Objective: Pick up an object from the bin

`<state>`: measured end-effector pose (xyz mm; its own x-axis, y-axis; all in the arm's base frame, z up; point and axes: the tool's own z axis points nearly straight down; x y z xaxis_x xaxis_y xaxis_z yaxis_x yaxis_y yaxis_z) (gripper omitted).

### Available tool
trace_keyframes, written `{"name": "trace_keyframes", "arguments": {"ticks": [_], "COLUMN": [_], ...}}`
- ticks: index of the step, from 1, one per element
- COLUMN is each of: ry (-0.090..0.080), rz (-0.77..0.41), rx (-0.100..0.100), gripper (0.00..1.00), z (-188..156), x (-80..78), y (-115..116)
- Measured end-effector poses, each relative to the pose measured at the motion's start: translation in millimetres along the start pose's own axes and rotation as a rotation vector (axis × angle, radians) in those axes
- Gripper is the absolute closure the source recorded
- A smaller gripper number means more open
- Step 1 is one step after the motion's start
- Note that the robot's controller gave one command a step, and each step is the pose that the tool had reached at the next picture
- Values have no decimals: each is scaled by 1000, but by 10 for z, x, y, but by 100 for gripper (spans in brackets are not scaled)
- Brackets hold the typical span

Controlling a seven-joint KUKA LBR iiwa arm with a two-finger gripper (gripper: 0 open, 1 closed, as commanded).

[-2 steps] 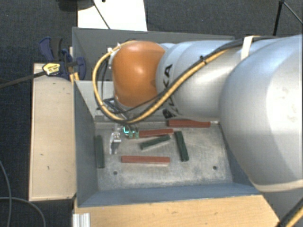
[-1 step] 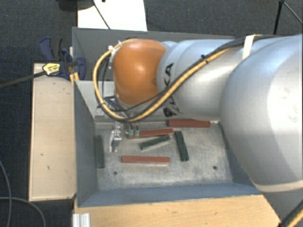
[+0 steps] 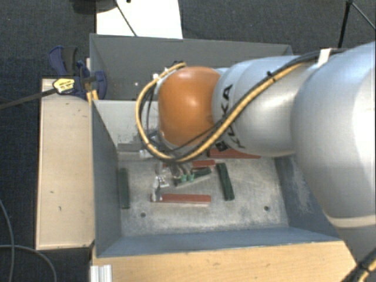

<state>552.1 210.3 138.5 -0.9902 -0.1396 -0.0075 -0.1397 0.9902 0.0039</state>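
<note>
My gripper hangs low in the middle of the bin, under the arm's orange cover. It is right above the left end of a flat red-brown bar that lies crosswise on the bin floor. Just to its right lies a small green piece with a dark end. A dark green bar lies further right, pointing toward the front. Nothing shows as held.
Another dark green bar lies along the left wall. A red flat thing pokes out from under the arm at the back right. The arm covers the back and right of the bin.
</note>
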Motion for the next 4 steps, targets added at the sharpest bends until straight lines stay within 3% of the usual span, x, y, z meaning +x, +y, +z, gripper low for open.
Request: {"name": "trace_keyframes", "arguments": {"ticks": [1,2,3,4], "ry": [8,3,3,4], "rz": [-124,-157,-156,-140], "rx": [5,1,1,3], "gripper": [0,100,100,100], "z": [355,647,647,-754], "x": [258,286,286,46], "y": [-478,-531,-530,-495]}}
